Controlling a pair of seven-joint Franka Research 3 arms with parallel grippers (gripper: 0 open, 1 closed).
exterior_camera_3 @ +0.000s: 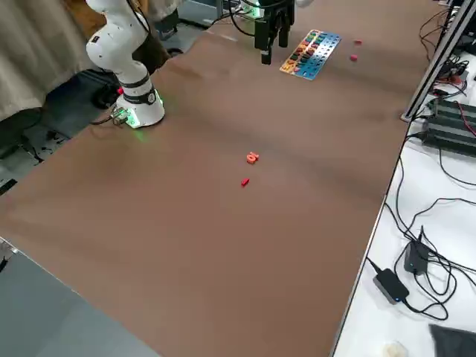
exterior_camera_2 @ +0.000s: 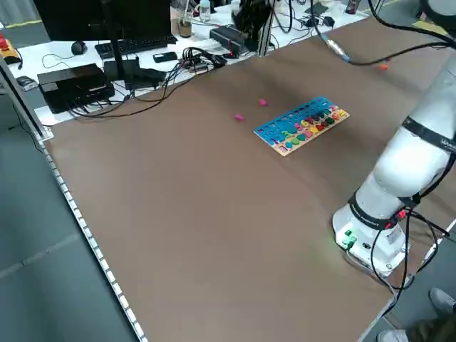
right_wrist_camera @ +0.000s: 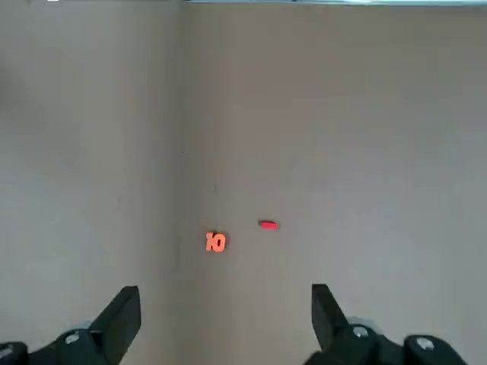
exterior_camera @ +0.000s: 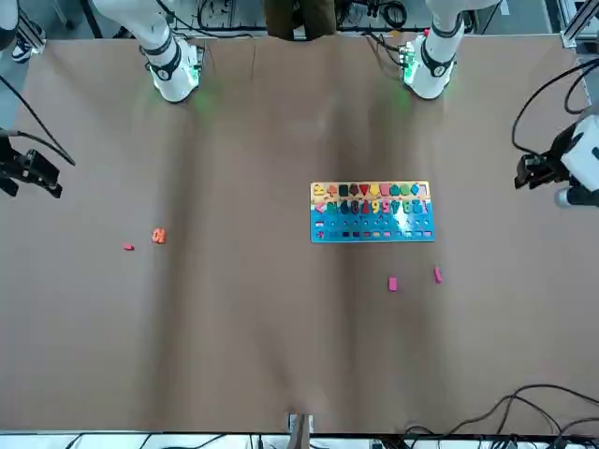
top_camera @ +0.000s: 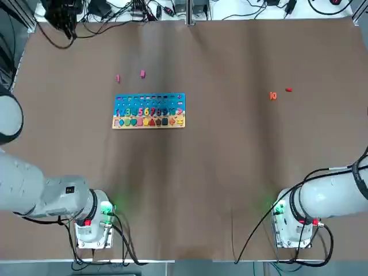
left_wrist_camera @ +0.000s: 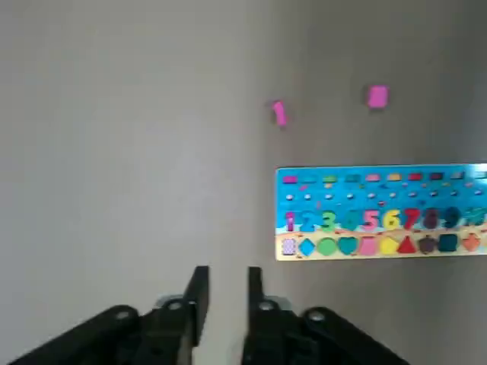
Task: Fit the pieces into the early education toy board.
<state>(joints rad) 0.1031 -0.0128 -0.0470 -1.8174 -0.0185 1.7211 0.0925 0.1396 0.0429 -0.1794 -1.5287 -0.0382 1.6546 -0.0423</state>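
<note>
Left gripper is up over the desk's left side, fingers part-way apart with a bare gap, nothing held. Right gripper is over the right side, fingers wide, also holding nothing. Toy board lies flat left of the desk's middle, towards the far edge, blue side facing that edge. Slim pink piece and pink block lie loose between board and far edge, the slim one nearer the far left corner. Orange number piece and small red piece lie loose towards the right edge.

Judging from here, we're at the pick stage. Risks:
- Left gap is modest; if we descend off-centre, a fingertip lands on the slim pink one and flicks it away.
- Pieces are thin: stop too high and we close on air, too low and we press the desk.
- A piece gripped askew won't seat in its slot.
- Nothing visible clamps the board, so pushing a misaligned piece could slide it.
- Right-hand pieces sit well apart from the board; a weak grip could drop one in transit.
</note>
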